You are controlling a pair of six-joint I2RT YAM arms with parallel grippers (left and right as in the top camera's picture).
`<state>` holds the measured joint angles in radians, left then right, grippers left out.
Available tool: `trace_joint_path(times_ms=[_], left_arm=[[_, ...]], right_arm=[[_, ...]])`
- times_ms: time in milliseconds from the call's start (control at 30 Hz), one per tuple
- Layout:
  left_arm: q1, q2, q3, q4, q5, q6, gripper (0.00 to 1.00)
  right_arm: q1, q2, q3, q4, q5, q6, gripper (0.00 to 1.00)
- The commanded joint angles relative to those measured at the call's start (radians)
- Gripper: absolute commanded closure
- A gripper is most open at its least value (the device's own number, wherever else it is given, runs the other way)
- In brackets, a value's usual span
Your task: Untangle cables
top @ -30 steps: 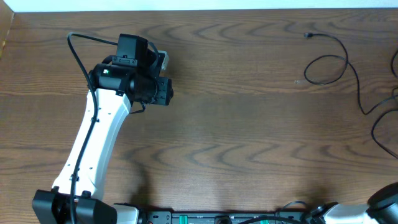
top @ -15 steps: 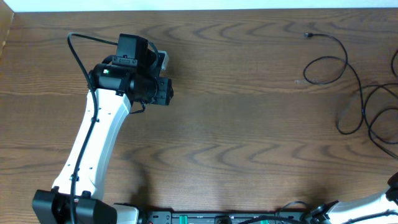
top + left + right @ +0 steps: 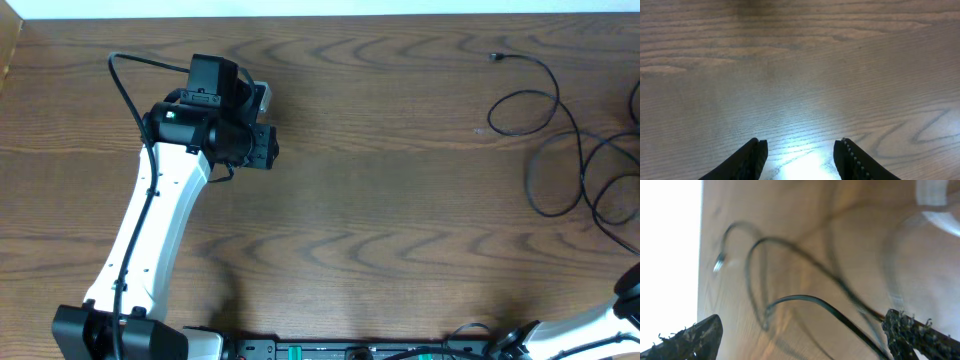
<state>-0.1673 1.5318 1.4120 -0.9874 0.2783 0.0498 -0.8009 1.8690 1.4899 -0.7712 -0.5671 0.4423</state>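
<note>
Seen from above, a brown wooden table [image 3: 380,200] with strong grain fills the view. Over the table's left half reaches the left arm [image 3: 150,230], white with a black wrist. In the left wrist view, the left gripper [image 3: 801,150] hangs well above bare wood. Its two dark fingers are spread apart with nothing between them, and a bright patch of light falls on the table below the gap.

The thin black cables [image 3: 581,160] lie at the table's right side. One cord ends in a small plug [image 3: 494,57] near the table's far edge. From there it curves into a small loop, then runs on into larger overlapping loops nearer the right edge. Some of these loops pass out of view past the table's right edge. Only a white-and-black part of the right arm [image 3: 628,290] shows, at the table's near right corner.

The right wrist view is blurred. The right gripper [image 3: 804,322] has its two black fingers spread wide, and they are not closed on anything. Black cable loops lie on the table beyond the fingers, and one strand arcs through the gap towards the right-hand finger. Whether that strand touches the finger cannot be told. A pale, blurred curve [image 3: 935,215] shows near the upper right of this view.
</note>
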Motion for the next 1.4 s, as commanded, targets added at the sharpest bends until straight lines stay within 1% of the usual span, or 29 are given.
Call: trace_joint_path(times_ms=[0, 33, 67, 133, 233, 267, 300, 367, 433, 500, 600, 667, 767, 833, 867, 900, 967, 1000, 1067, 1133, 1167, 1233, 1267, 1333, 1367], left_arm=[[0.005, 0.003, -0.004, -0.002, -0.010, 0.008, 0.51], [0.005, 0.003, -0.004, -0.002, -0.010, 0.008, 0.51], [0.005, 0.003, -0.004, -0.002, -0.010, 0.009, 0.51], [0.005, 0.003, -0.004, -0.002, -0.010, 0.008, 0.51], [0.005, 0.003, -0.004, -0.003, -0.010, 0.008, 0.51], [0.005, 0.003, -0.004, -0.003, -0.010, 0.008, 0.51], [0.004, 0.003, -0.004, -0.003, -0.010, 0.008, 0.51], [0.005, 0.003, -0.004, -0.003, -0.010, 0.008, 0.51], [0.004, 0.003, -0.004, -0.003, -0.010, 0.008, 0.51], [0.005, 0.003, -0.004, -0.003, -0.010, 0.008, 0.51], [0.005, 0.003, -0.004, -0.003, -0.010, 0.008, 0.51], [0.004, 0.003, -0.004, -0.003, -0.010, 0.008, 0.51], [0.004, 0.003, -0.004, -0.003, -0.010, 0.008, 0.51], [0.004, 0.003, -0.004, -0.003, -0.010, 0.008, 0.51], [0.004, 0.003, -0.004, -0.003, -0.010, 0.008, 0.51], [0.004, 0.003, -0.004, -0.003, -0.010, 0.008, 0.50], [0.004, 0.003, -0.004, -0.003, -0.010, 0.008, 0.51], [0.004, 0.003, -0.004, -0.003, -0.010, 0.008, 0.51], [0.004, 0.003, -0.004, -0.003, -0.009, 0.008, 0.51], [0.004, 0.003, -0.004, -0.003, -0.009, 0.008, 0.50], [0.004, 0.003, -0.004, -0.003, -0.009, 0.008, 0.51], [0.004, 0.003, -0.004, -0.003, -0.009, 0.008, 0.51], [0.004, 0.003, -0.004, -0.003, -0.009, 0.008, 0.50], [0.004, 0.003, -0.004, -0.003, -0.009, 0.008, 0.50], [0.004, 0.003, -0.004, -0.003, -0.009, 0.008, 0.51]], right_arm=[[0.068, -0.006, 0.008, 0.021, -0.099, -0.237, 0.01], [0.087, -0.006, 0.008, 0.025, -0.060, -0.282, 0.01], [0.109, -0.006, 0.008, 0.028, 0.022, -0.319, 0.01], [0.148, -0.006, 0.008, 0.029, 0.198, -0.328, 0.01], [0.211, -0.006, 0.008, 0.019, 0.558, -0.308, 0.01], [0.236, -0.006, 0.008, 0.005, 0.738, -0.237, 0.01], [0.249, -0.006, 0.008, -0.015, 0.844, -0.185, 0.01], [0.267, -0.006, 0.008, -0.045, 0.977, -0.067, 0.01], [0.277, -0.006, 0.008, -0.063, 1.036, 0.030, 0.01], [0.281, -0.006, 0.008, -0.060, 1.035, 0.119, 0.01], [0.283, -0.006, 0.008, 0.002, 0.962, 0.134, 0.01], [0.283, -0.006, 0.008, 0.075, 0.874, 0.074, 0.01], [0.283, -0.007, 0.011, 0.222, 0.669, -0.076, 0.01], [0.283, -0.009, 0.022, 0.278, 0.554, -0.096, 0.01], [0.284, -0.011, 0.029, 0.305, 0.466, -0.105, 0.01], [0.289, -0.013, 0.044, 0.343, 0.274, -0.125, 0.01], [0.299, -0.013, 0.055, 0.371, 0.054, -0.133, 0.01], [0.314, -0.013, 0.055, 0.385, -0.102, -0.132, 0.01], [0.343, -0.013, 0.055, 0.354, -0.188, -0.129, 0.01], [0.376, -0.013, 0.055, 0.288, -0.175, -0.133, 0.01], [0.412, -0.012, 0.053, 0.208, -0.138, -0.158, 0.01], [0.452, -0.012, 0.053, 0.131, -0.043, -0.182, 0.01], [0.483, -0.012, 0.053, 0.088, 0.061, -0.182, 0.01], [0.526, -0.012, 0.053, 0.056, 0.225, -0.181, 0.01], [0.558, -0.012, 0.053, 0.043, 0.364, -0.153, 0.01]])
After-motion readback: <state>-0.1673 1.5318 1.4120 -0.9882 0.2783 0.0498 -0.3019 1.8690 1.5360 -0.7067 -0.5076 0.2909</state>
